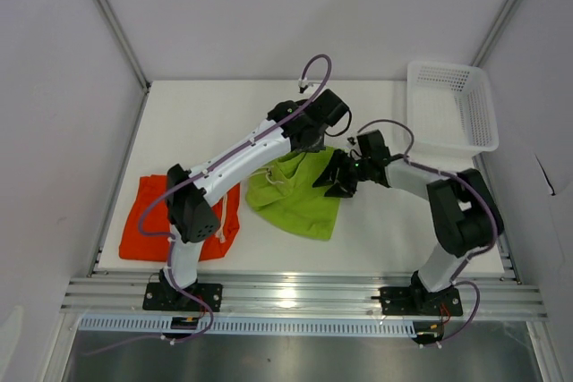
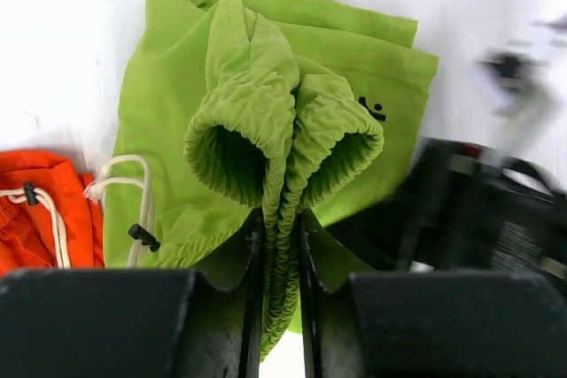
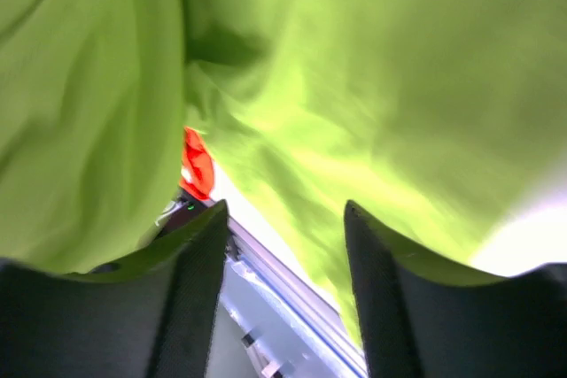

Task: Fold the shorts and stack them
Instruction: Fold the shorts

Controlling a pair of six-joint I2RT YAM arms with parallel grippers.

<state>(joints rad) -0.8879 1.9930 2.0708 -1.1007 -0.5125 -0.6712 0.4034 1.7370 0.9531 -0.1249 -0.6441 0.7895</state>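
Here, left hand (image 2: 279,219): narrow, pinched on the gathered elastic waistband (image 2: 266,130) of the lime green shorts (image 1: 300,199); the cloth runs down between its two fingers and bulges out in two loops above them.
Left arm: reaches from its base at the near-left edge diagonally across to the middle of the worktop (image 1: 206,123); it passes over the right part of the orange-red shorts (image 1: 148,221) in the top view.
Right hand (image 3: 283,210): fingers (image 3: 195,289) stand apart with an empty gap between them, nothing clamped; green cloth fills the view just beyond the tips, and contact cannot be told.
Right hand position: at the right edge of the green pair in the top view, close beside the left hand.
Lime green shorts: near the middle of the worktop, partly folded, with layered edges showing at the far side in the left wrist view; upper part raised by the left hand, the rest lying on the surface.
Details on green pair: a white drawstring (image 2: 124,174) with a black toggle loops out at its left; a small dark logo (image 2: 372,111) sits near the right side.
Orange-red shorts: flat at the near-left of the worktop, just beside the green pair, not stacked with it; a white cord shows on them in the left wrist view.
Basket (image 1: 448,67): white mesh, at the far-right corner, well apart from both pairs.
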